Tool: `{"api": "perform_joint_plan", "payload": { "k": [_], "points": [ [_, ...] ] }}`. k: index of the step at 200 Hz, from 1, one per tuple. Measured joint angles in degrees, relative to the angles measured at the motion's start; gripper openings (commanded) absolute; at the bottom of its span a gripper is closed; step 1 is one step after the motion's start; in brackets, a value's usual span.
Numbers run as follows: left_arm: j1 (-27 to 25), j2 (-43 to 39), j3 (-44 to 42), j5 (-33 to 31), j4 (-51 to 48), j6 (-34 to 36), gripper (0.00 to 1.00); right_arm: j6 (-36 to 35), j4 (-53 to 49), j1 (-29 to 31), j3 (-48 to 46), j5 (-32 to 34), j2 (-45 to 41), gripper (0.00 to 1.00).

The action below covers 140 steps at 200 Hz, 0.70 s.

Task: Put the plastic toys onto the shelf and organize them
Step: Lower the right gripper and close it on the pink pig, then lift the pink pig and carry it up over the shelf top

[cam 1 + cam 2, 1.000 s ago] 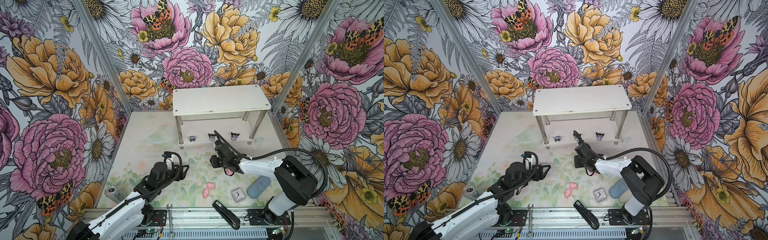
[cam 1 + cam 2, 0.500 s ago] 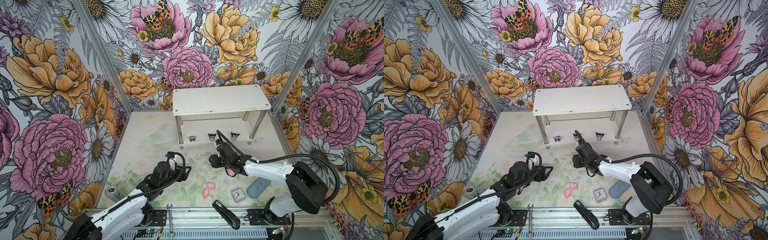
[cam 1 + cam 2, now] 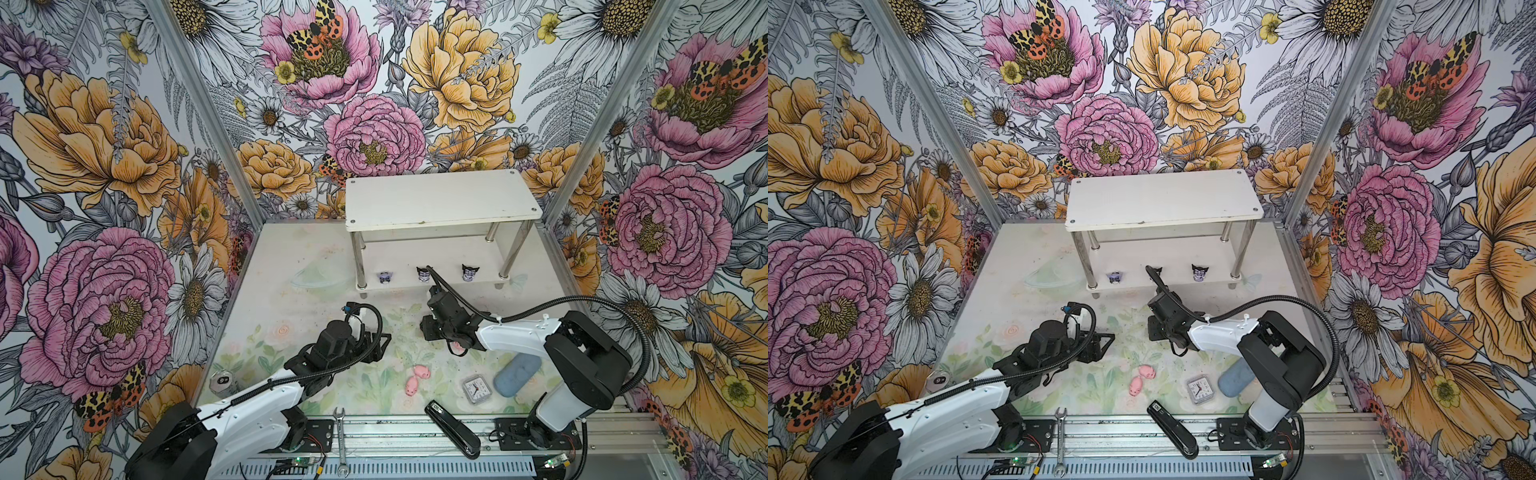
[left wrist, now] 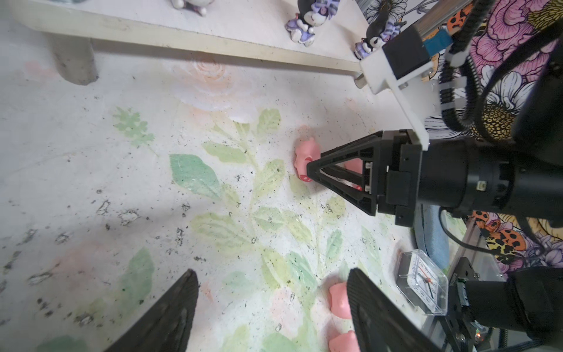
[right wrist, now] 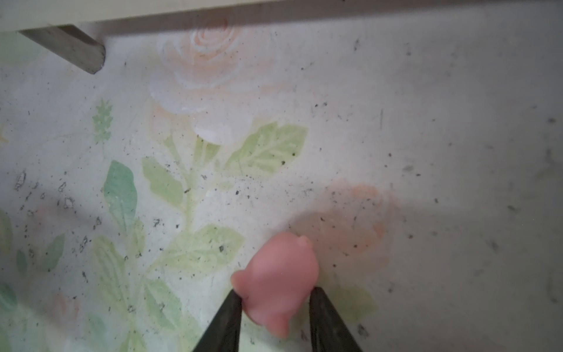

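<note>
The white shelf (image 3: 440, 199) stands at the back, with three black-purple toys (image 3: 423, 274) on its lower tier (image 4: 243, 27). My right gripper (image 5: 275, 294) is closing on a pink pig (image 5: 277, 274), low over the table (image 3: 424, 330); the left wrist view shows that pig (image 4: 304, 158) at its fingertips. Another pig (image 3: 457, 345) peeks out under the right wrist. My left gripper (image 4: 271, 280) is open and holds nothing. Two more pigs (image 3: 417, 378) show just inside one of its fingers (image 4: 365, 292).
A small square clock (image 3: 476, 389), a blue oblong object (image 3: 515, 376) and a black stapler (image 3: 453, 428) sit at the front right. A wrench (image 3: 341, 436) lies on the front rail. A can (image 3: 222, 381) stands at the front left.
The right gripper's jaws closed a little on the pink pig. The left gripper has crept to the right, toward the two loose pigs.
</note>
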Motion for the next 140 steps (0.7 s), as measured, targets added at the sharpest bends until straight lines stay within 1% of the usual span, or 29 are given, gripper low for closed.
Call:
{"api": "perform_joint_plan", "payload": {
  "k": [33,55,75,96,115,140],
  "points": [
    [0.0,-2.6,0.0,-1.3,0.0,0.0,0.79,-1.0,0.4,0.3,1.8,-0.6,1.1,0.10],
    [0.1,-5.0,-0.1,-1.8,-0.7,0.0,0.80,-2.6,-1.6,0.4,4.3,-1.3,1.1,0.04],
    [0.6,-7.4,-0.2,-1.9,-2.2,0.0,0.79,-4.3,-5.4,0.5,7.6,-2.2,0.6,0.02],
    [2.0,-10.6,-0.3,-3.0,-5.0,0.1,0.79,-6.4,-11.6,1.1,12.9,-3.3,-1.1,0.02],
    [4.1,-13.9,-0.3,-4.6,-8.7,0.2,0.79,-8.3,-17.4,1.8,19.7,-3.6,-3.0,0.02],
    [8.0,-18.0,-0.3,-5.8,-13.6,0.3,0.79,-11.4,-24.0,4.0,31.3,-3.4,-5.1,0.02]
  ]
}}
